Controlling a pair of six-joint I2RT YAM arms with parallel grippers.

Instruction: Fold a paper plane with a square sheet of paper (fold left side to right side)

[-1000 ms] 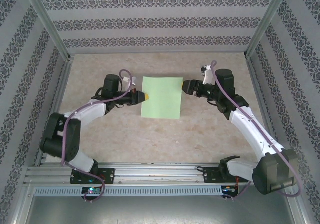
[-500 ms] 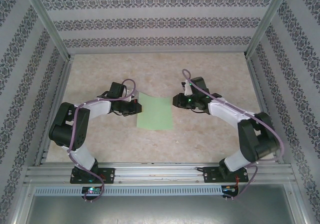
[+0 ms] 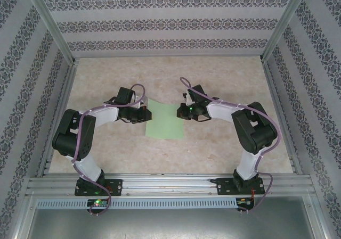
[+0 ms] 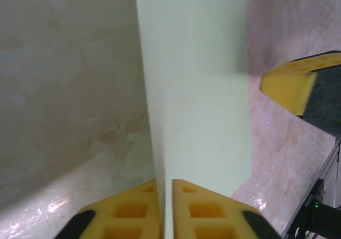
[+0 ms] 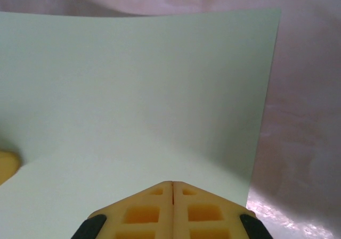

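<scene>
Though bowed, smooth pale-green paper sheet [image 3: 166,124]

**Flanked from left and right**

The square sheet of paper [image 3: 166,124] sits in the middle of the table [image 3: 224,79], the left gripper [image 3: 145,113] at its left edge (that edge between its fingers [image 4: 128,212]), the right gripper [image 3: 181,111] at its right edge, near the far corner.

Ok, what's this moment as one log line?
left hand: shut on paper | right hand: shut on paper | paper: curved, held both sides
</scene>
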